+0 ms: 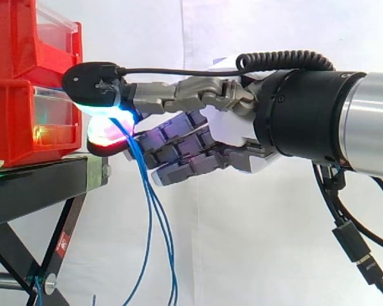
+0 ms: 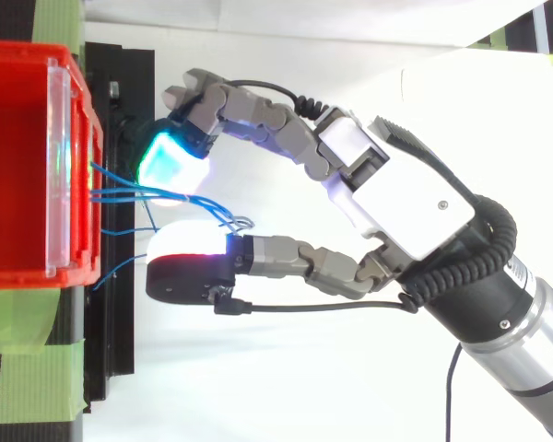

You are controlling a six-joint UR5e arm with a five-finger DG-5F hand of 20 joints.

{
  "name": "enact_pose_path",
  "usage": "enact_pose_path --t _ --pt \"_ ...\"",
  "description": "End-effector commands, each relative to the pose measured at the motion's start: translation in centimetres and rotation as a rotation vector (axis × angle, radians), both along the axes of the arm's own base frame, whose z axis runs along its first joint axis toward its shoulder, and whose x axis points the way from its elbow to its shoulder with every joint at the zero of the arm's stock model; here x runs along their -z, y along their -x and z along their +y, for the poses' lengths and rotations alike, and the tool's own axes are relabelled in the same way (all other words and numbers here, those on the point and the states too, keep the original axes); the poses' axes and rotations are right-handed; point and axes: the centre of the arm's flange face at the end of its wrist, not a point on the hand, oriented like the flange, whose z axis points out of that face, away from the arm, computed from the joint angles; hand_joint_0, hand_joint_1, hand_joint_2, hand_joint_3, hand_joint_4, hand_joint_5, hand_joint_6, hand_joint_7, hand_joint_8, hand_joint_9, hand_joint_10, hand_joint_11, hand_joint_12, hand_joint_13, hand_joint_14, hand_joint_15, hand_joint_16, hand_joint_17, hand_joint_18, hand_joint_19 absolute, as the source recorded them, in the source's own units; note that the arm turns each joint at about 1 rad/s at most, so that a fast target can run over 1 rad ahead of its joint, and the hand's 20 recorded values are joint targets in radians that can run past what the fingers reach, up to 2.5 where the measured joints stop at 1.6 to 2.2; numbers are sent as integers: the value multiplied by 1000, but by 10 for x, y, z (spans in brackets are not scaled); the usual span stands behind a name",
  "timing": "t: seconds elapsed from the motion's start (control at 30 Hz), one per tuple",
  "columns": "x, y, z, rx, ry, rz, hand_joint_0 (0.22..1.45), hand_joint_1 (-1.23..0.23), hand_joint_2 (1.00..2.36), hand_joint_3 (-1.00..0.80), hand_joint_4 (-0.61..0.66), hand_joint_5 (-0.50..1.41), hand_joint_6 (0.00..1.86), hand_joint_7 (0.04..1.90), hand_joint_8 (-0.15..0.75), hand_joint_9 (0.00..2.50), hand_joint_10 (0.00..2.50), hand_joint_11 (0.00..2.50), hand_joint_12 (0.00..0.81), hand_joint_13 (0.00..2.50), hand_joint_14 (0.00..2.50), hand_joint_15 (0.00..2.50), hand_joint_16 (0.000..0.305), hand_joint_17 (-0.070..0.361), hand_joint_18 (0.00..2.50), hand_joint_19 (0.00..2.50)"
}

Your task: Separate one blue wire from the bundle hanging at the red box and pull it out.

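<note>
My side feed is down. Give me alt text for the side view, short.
The hand reaches in from the right and meets a bundle of blue wires just in front of the stacked red bins; whether it grips them is unclear. The wires hang down from the hand, past the edge of the black stand that carries the bins.

One camera sits close beside the red bin [image 1: 19, 121], looking level; another looks down, close above it. Both share its front, blue wires [image 1: 152, 204], my hand [image 1: 230, 137].
</note>
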Motion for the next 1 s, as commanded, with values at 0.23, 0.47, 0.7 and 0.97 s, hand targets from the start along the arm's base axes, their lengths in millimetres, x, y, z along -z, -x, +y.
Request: enact_pose_path --t 0.23,0.47,0.7,0.97 --pt "-8 0 -1 -6 -28 -29 586 -658 1011 -372 283 -110 500 1276 352 495 3 91 401 344 3 157 56 125 486 164" --pt "-5 3 -5 0 -37 -15 593 -660 1012 -360 281 -110 500 1277 351 496 2 87 401 353 4 162 55 125 499 176" --pt "-3 7 -9 13 -66 -10 594 -659 1012 -360 284 -110 500 1274 350 495 2 87 402 359 4 157 55 125 509 173" --pt "-1 9 -10 11 -77 -7 602 -656 1012 -357 280 -108 500 1288 351 503 5 93 403 372 4 164 55 123 526 184"
